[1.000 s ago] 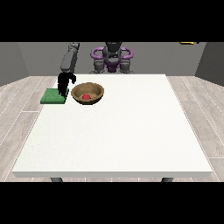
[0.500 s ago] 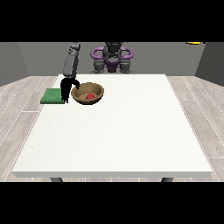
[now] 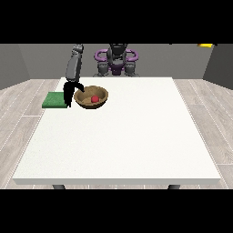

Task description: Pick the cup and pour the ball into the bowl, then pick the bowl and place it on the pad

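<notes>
No text, label, brand, number or sign can be read anywhere here, on the things or on the surfaces around them

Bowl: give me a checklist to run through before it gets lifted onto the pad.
1. Ball inside the bowl: ok, the red ball lies in it.
2. Bowl upright on the table: ok.
3. Hand at the view's left at the bowl's rim: ok, it is beside the bowl's left edge.
4. Fingers closed on the rim: not ok, they are still open.
5. Green pad free to receive the bowl: ok, nothing lies on it.
6. Bowl on the pad: not ok, it stands to the pad's right.
</notes>
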Tool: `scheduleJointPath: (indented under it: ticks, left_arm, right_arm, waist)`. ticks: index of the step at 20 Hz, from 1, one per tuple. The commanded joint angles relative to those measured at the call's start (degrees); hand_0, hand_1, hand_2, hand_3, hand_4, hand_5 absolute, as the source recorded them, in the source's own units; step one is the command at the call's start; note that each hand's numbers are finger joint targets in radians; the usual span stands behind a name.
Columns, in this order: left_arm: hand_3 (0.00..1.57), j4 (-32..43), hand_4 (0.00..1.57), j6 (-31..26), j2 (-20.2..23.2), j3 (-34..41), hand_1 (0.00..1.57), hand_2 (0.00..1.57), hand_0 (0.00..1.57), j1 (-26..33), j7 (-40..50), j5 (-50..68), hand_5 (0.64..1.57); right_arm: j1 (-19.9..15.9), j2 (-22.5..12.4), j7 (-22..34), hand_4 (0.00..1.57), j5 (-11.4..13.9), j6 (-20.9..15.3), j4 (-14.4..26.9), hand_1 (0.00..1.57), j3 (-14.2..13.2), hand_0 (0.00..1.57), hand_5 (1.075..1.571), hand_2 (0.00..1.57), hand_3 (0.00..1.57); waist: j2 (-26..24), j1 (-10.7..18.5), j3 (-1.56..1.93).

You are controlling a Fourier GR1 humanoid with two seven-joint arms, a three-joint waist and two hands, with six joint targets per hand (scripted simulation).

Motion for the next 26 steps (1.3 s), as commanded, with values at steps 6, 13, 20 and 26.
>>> scheduleJointPath:
  ticks: [6,13,20,26]
  left_arm:
    - [0.00,-0.7,1.02,-0.9,3.1,1.8,0.00,0.00,0.00,0.8,2.5,3.5,1.543]
    - [0.00,-0.8,1.06,-2.0,4.7,3.6,0.00,0.00,0.00,-1.6,1.0,5.1,1.528]
    - [0.00,1.2,1.17,-3.8,4.4,3.9,0.00,0.00,0.00,1.5,1.2,6.2,1.531]
    - [0.00,4.3,1.20,-3.5,5.2,5.0,0.00,0.00,0.00,3.8,-0.1,4.8,1.534]
  right_arm:
    - [-6.3,1.5,2.3,0.50,-0.4,-6.2,6.1,0.00,-0.9,0.00,1.556,0.00,0.00]
    - [1.7,-4.0,5.7,0.91,5.0,-15.2,7.4,1.57,0.0,1.57,1.478,1.57,1.57]
    - [4.5,-8.5,11.0,1.00,6.4,-18.5,2.0,1.57,2.0,1.57,1.546,1.57,1.24]
    - [2.7,-14.0,20.3,1.03,7.2,-19.4,-1.9,1.57,4.7,1.57,1.556,1.57,1.04]
  waist:
    - [0.4,0.9,1.75]
    - [6.3,2.2,1.63]
    - [1.3,2.0,1.40]
    - [-1.6,-0.7,1.39]
